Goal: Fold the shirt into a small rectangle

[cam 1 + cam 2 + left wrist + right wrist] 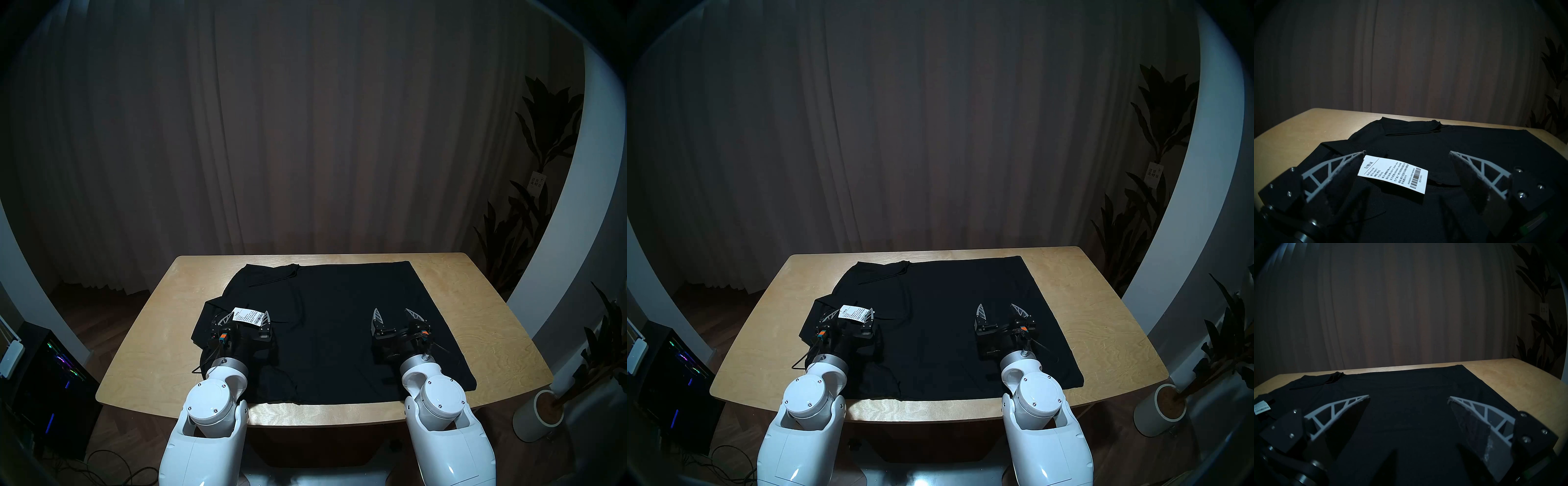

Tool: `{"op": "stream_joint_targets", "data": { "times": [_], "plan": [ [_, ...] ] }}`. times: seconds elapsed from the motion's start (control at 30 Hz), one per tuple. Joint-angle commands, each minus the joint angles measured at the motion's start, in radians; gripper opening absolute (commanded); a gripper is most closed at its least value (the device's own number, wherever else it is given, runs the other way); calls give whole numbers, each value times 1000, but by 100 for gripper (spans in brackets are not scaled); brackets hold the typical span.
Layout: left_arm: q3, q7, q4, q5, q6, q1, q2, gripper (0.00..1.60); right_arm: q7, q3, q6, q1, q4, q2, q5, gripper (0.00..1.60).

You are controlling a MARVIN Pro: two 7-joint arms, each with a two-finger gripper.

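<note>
shirt (339, 322): plain black | tag (1393, 176): white, black print, barcode | table (492, 322): light wood grain

A dim room: brown pleated curtain (305, 135) behind a light wooden table (492, 325), potted plant (539, 417) right, herringbone wood floor (101, 312).

head pair — high, facing down | wrists — low, level, facing forward | shared: shirt (339, 325) on table (492, 322)

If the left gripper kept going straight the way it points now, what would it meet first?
Probably the plain black short-sleeved shirt around its white barcode paper tag. The left gripper hangs open over the collar end, tilted slightly downward; depth is unclear, so the exact landing spot is uncertain.
</note>
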Motion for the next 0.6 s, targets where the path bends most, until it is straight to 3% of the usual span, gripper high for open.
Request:
{"op": "stream_joint_targets", "data": {
  "times": [0.0, 0.2, 0.57],
  "plan": [
    [-53, -25, -111, -187, 62, -5, -32, 160, 16, 15, 46, 1, -48, -39, 126, 160],
    [-103, -39, -143, -341, 125, 5, -47, 160, 24, 19, 102, 8, -86, -45, 256, 160],
    [-162, -52, -163, -521, 205, 23, -63, 160, 30, 48, 197, 2, -148, -54, 464, 160]
  ]
}}
